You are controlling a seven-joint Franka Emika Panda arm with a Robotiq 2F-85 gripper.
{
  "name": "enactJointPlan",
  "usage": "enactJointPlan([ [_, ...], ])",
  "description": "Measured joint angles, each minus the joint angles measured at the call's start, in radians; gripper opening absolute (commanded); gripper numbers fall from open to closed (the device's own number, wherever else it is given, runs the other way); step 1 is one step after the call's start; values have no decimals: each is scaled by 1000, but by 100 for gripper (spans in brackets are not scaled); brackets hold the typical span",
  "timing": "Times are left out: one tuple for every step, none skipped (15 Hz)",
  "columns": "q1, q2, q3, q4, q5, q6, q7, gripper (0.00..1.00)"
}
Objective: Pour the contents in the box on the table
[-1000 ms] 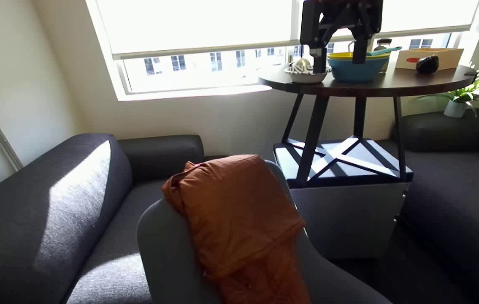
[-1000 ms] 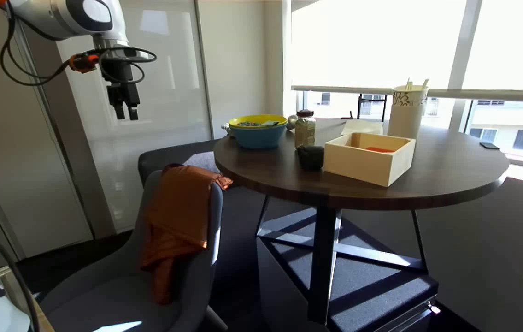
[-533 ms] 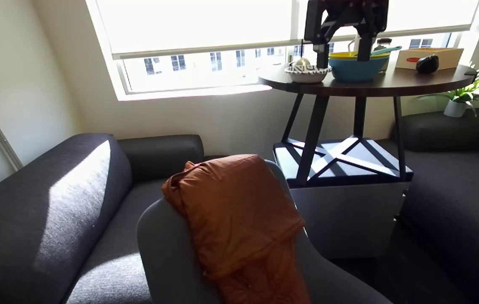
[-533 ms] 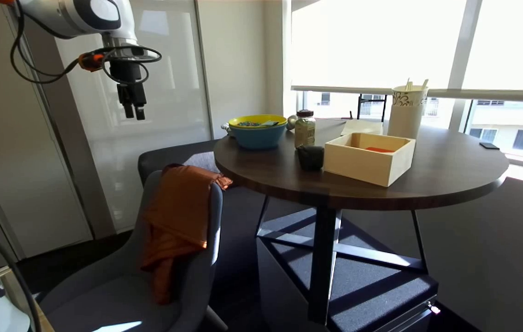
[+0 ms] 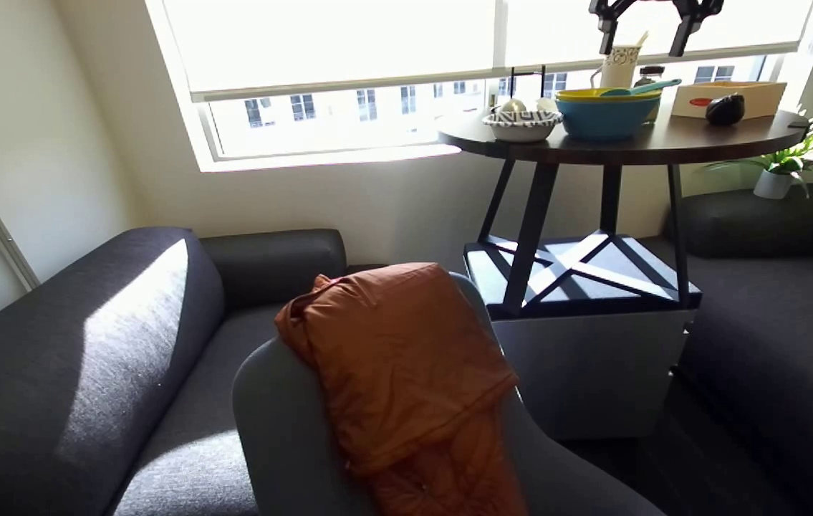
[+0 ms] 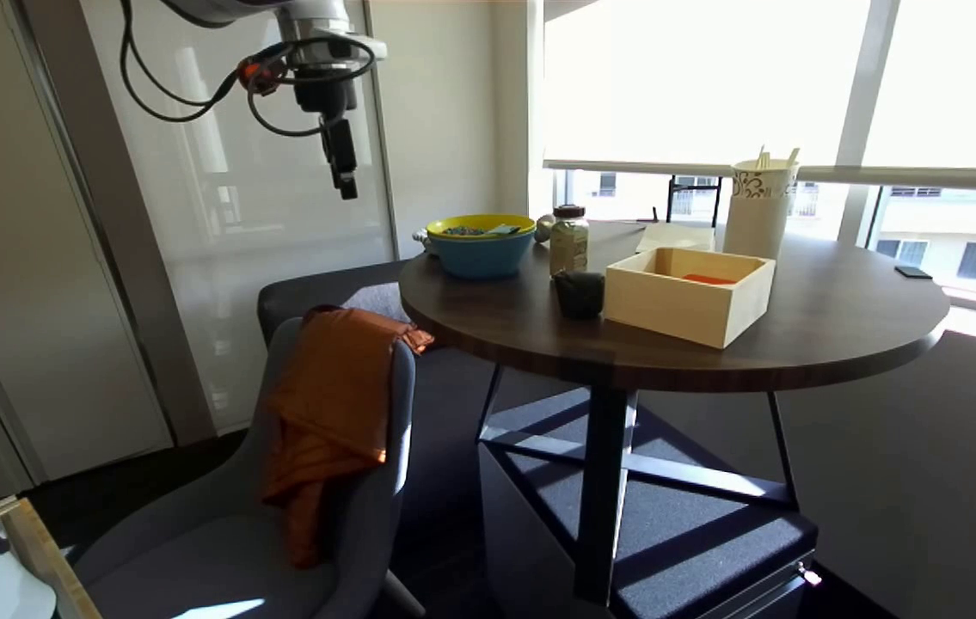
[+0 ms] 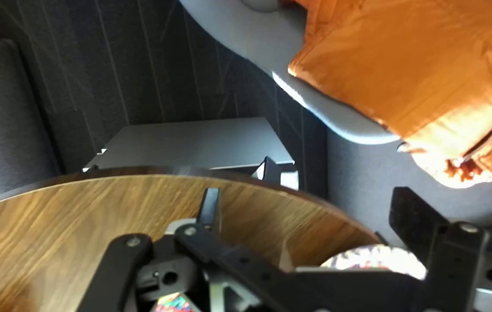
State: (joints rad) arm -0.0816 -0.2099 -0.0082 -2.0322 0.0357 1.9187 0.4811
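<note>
Two fingers [image 5: 607, 39] point down, spread wide and holding nothing, in an exterior view; the gripper [image 5: 641, 53] hangs higher than the table [image 5: 693, 143], where the box [image 5: 757, 100] sits, to the picture's right. In an exterior view, the arm [image 6: 316, 17] reaches in from the upper left, the gripper slightly tilted, well apart from the box, which rests in front of the bowl [image 6: 483, 258] and jar [image 6: 569, 245]. In the wrist view, one fingertip shows against the table, the other past its edge.
</note>
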Motion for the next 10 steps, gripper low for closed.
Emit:
enactJointPlan([
  [-21,3,-24,19,0,11,5,100],
  [-40,6,-45,38,0,20,13,100],
  [-58,11,-65,59,0,26,30,100],
  [-73,13,-79,75,0,30,52,100],
  [-83,15,-88,85,0,31,69,100],
  [-88,15,-91,91,0,31,79,100],
  [-87,15,-90,94,0,31,88,100],
  [-86,16,-87,95,0,31,95,100],
  [-86,17,-86,95,-1,31,96,100],
  [-86,17,-87,95,-4,31,97,100],
])
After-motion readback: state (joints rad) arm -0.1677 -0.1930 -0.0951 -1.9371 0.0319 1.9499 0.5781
